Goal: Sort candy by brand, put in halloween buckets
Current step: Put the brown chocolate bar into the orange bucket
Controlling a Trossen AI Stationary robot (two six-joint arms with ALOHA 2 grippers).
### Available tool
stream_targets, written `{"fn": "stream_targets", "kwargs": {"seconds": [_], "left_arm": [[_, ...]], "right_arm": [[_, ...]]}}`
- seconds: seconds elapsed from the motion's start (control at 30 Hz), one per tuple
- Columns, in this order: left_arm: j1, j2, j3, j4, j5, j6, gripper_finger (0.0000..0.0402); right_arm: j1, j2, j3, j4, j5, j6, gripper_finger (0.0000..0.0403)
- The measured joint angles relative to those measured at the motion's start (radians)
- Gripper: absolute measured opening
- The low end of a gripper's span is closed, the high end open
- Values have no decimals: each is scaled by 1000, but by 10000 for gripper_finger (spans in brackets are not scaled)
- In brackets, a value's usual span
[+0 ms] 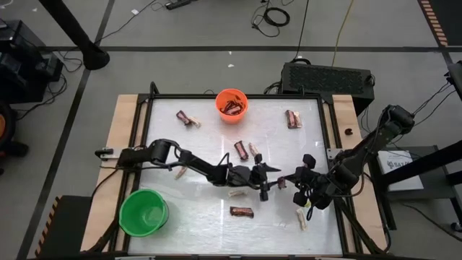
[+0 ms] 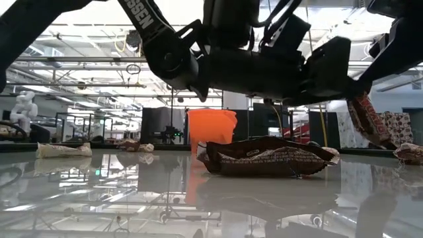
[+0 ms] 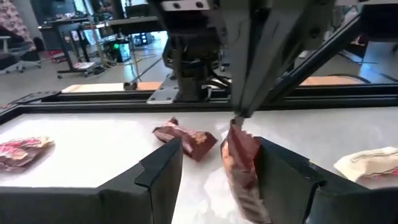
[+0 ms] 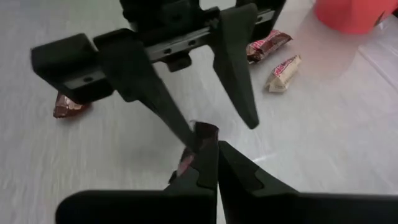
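My right gripper (image 4: 211, 150) is shut on the end of a dark brown-red candy (image 4: 202, 132), holding it just above the table's middle (image 1: 280, 183). My left gripper (image 3: 219, 149) stands open with one finger on each side of that hanging candy (image 3: 239, 163), which lies against one finger. The two grippers meet tip to tip (image 1: 274, 180). The orange bucket (image 1: 232, 105) at the back holds dark candy. The green bucket (image 1: 144, 212) stands at the front left. Loose candy lies about, such as a dark bar (image 1: 242, 211) and a cream piece (image 1: 302, 219).
More pieces lie at the back left (image 1: 188, 118), the back right (image 1: 292, 119) and mid-table (image 1: 241, 149). A cream piece (image 1: 237, 192) sits under the left arm. A dark bar (image 2: 268, 157) lies in front of the low camera. A black frame (image 1: 328, 123) rims the table.
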Motion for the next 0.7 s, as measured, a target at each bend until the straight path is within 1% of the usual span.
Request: {"fn": "stream_targets", "kwargs": {"seconds": [0.23, 0.37, 0.5, 0.57, 0.67, 0.7], "left_arm": [[2, 0, 0, -27, -2, -7, 197], [1, 0, 0, -25, -2, -7, 173], [2, 0, 0, -26, -2, -6, 124], [2, 0, 0, -36, -2, -4, 89], [4, 0, 0, -46, -2, -6, 25], [5, 0, 0, -46, -2, -6, 14]], "right_arm": [[0, 0, 0, 1, -2, 0, 0], [0, 0, 0, 1, -2, -3, 0], [0, 0, 0, 1, -2, -13, 0], [0, 0, 0, 0, -3, -27, 0], [0, 0, 0, 0, -1, -30, 0], [0, 0, 0, 0, 0, -30, 0]]}}
